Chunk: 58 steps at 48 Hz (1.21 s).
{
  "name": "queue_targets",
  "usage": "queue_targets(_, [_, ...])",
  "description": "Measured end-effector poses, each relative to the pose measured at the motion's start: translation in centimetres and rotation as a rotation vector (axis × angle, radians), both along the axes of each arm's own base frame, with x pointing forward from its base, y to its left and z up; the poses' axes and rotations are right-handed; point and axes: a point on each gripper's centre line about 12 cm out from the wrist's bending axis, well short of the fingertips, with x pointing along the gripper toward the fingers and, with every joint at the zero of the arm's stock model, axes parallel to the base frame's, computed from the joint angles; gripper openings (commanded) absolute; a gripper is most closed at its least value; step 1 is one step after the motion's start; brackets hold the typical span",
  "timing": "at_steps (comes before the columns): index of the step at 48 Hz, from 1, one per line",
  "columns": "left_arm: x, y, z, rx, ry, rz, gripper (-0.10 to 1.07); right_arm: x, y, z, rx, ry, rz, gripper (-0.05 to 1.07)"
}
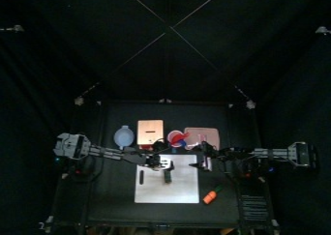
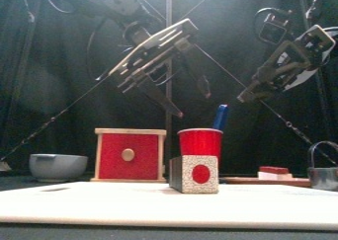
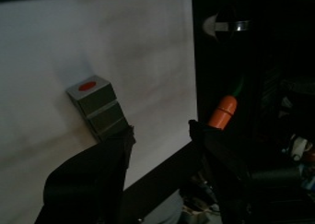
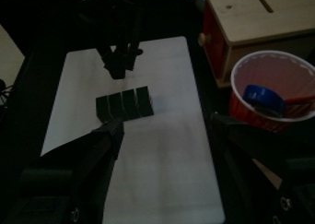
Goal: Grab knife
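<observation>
No blade shows plainly. A blue handle stands in the red cup, which also shows in the right wrist view. An orange thing with a greenish end lies just off the white mat's edge, near the front right in the top view. A small grey slotted block with a red dot stands on the mat. My left gripper is open and empty above the mat, between block and orange thing. My right gripper is open and empty to the right of the block.
A wooden box with a red front stands to the left of the cup. A grey bowl sits at the far left. A flat board is at the back right. The left arm's gripper hangs close across from the right one.
</observation>
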Motion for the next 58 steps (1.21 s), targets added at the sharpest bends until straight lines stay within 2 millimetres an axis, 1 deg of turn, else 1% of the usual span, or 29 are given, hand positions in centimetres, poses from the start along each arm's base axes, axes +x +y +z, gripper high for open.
queue_targets(9, [-3.1, 0.6, 1.6, 0.148, -0.130, -0.128, 0.87, 0.2, 0.0, 1.6, -0.009, -0.051, 0.001, 1.04])
queue_targets(14, [-5.0, 1.1, 2.1, 0.214, -0.176, -0.180, 0.87, 0.3, 0.1, 2.4, -0.014, -0.075, 0.005, 1.04])
queue_targets(23, [-9.4, 2.9, 2.9, 0.354, -0.256, -0.256, 0.87, 0.5, 0.1, 3.5, -0.026, -0.108, 0.008, 1.04])
queue_targets(32, [-12.9, 4.7, 3.5, 0.512, -0.294, -0.316, 0.87, 0.7, 0.0, 4.0, -0.058, -0.119, 0.018, 1.04])
queue_targets(34, [-13.5, 5.0, 3.6, 0.550, -0.296, -0.331, 0.87, 0.8, -0.1, 4.2, -0.072, -0.123, 0.023, 1.04])
queue_targets(39, [-14.3, 5.5, 4.0, 0.651, -0.298, -0.379, 0.87, 0.8, -0.1, 4.5, -0.085, -0.128, 0.027, 1.04])
queue_targets(49, [-15.3, 5.5, 4.8, 0.830, -0.309, -0.496, 0.87, 1.0, 0.1, 5.0, -0.087, -0.140, 0.036, 1.04])
queue_targets(53, [-15.4, 5.3, 4.9, 0.850, -0.319, -0.516, 0.87, 1.1, 0.2, 5.1, -0.086, -0.145, 0.041, 1.04])
queue_targets(58, [-15.3, 4.9, 5.0, 0.831, -0.358, -0.531, 0.87, 1.1, 0.4, 5.1, -0.080, -0.146, 0.045, 1.04])
